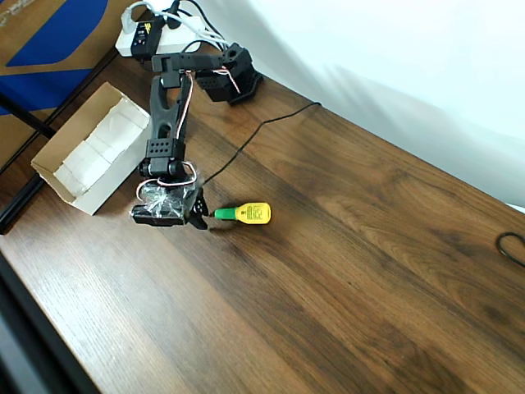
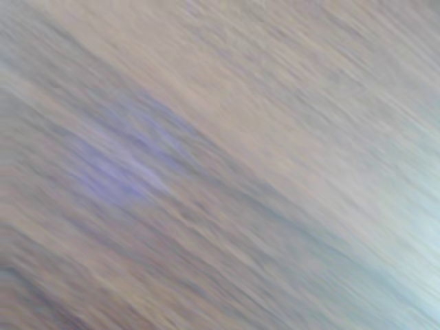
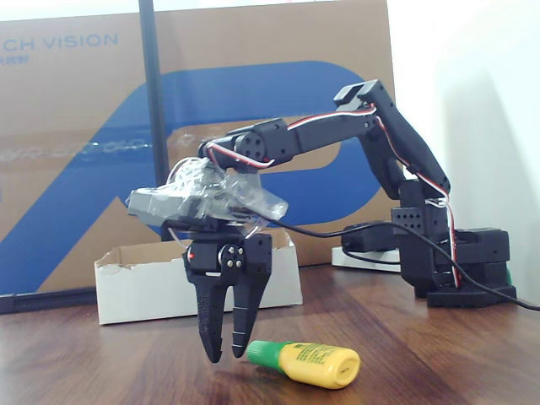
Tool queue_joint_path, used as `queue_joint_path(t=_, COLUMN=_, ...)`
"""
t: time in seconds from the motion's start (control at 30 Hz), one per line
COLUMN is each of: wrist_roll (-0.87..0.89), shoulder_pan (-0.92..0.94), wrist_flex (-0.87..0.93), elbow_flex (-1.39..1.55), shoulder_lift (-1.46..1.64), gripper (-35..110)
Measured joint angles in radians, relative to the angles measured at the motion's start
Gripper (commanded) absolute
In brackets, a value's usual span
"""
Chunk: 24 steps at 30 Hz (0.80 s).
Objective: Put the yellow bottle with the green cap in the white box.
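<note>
Your white box (image 1: 82, 156) sits open near the bench's (image 1: 328, 271) far left corner in the overhead view, holding only its white lining, with the arm (image 3: 371, 126) reaching alongside it. The yellow bottle with the green cap (image 3: 308, 363) lies on its side on the bench, outside the box, its cap pointing toward the fingers (image 3: 209, 325). Your gripper (image 3: 226, 353) points down at a slant just beside the cap, its fingers narrowly apart and holding nothing; the wrist view is only blur.
</note>
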Motion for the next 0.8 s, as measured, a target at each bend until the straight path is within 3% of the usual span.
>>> queue_joint_path(t=0.5, wrist_roll=0.061, shoulder_pan=-0.075, wrist_flex=0.034, elbow_flex=-0.040, shoulder_lift=0.046, gripper=16)
queue_joint_path(t=0.8, wrist_roll=0.095, shoulder_pan=-0.109, wrist_flex=0.025, elbow_flex=0.104, shoulder_lift=0.215, gripper=16)
